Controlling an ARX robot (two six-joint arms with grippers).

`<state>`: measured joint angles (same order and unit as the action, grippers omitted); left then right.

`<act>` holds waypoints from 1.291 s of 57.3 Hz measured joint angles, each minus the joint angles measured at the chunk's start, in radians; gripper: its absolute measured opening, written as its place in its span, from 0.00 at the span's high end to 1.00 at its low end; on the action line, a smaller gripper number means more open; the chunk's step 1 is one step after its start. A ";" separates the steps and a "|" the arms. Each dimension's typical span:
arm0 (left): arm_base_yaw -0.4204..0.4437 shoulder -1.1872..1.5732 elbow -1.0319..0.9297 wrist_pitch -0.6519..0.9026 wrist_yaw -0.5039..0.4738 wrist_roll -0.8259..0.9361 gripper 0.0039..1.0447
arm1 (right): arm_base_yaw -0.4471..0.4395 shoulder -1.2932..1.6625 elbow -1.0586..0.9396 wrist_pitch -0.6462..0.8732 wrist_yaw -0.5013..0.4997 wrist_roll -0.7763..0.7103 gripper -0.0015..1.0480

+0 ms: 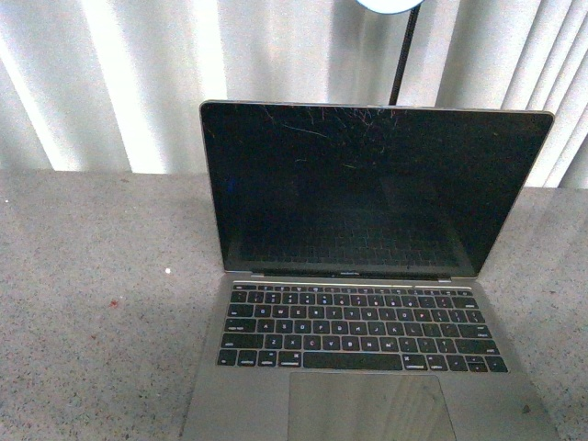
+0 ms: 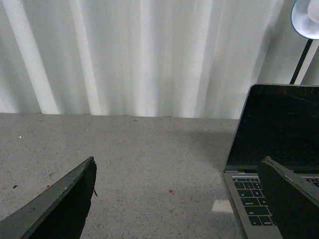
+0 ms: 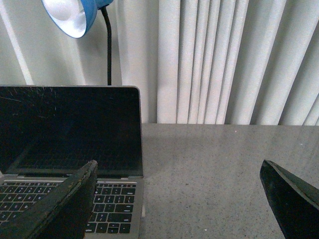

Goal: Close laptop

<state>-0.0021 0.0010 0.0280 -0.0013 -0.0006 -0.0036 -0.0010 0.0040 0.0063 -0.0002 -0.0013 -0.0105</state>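
The silver-grey laptop (image 1: 367, 303) stands open on the grey speckled table, its scratched black screen upright and facing me, black keys and trackpad toward the front edge. No arm shows in the front view. In the left wrist view my left gripper (image 2: 179, 167) is open and empty over bare table, with the laptop (image 2: 271, 129) beside it; one finger overlaps the keyboard's corner. In the right wrist view my right gripper (image 3: 179, 167) is open and empty, with the laptop (image 3: 70, 129) on its other side and one finger over the keys.
A blue-shaded lamp (image 3: 75, 15) on a black gooseneck stands behind the laptop; it also shows in the front view (image 1: 390, 5). A white pleated curtain (image 1: 119, 83) closes off the back of the table (image 1: 92, 303).
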 joint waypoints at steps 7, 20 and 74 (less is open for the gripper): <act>0.000 0.000 0.000 0.000 0.000 0.000 0.06 | 0.000 0.000 0.000 0.000 0.000 0.000 0.07; 0.000 0.000 0.000 0.000 0.000 0.000 0.06 | 0.000 0.000 0.000 0.000 0.000 0.000 0.07; -0.038 0.036 0.021 -0.068 -0.121 -0.043 0.06 | 0.032 0.029 0.000 0.018 0.148 -0.060 0.07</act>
<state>-0.0402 0.0372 0.0486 -0.0689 -0.1211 -0.0463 0.0315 0.0334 0.0063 0.0181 0.1471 -0.0708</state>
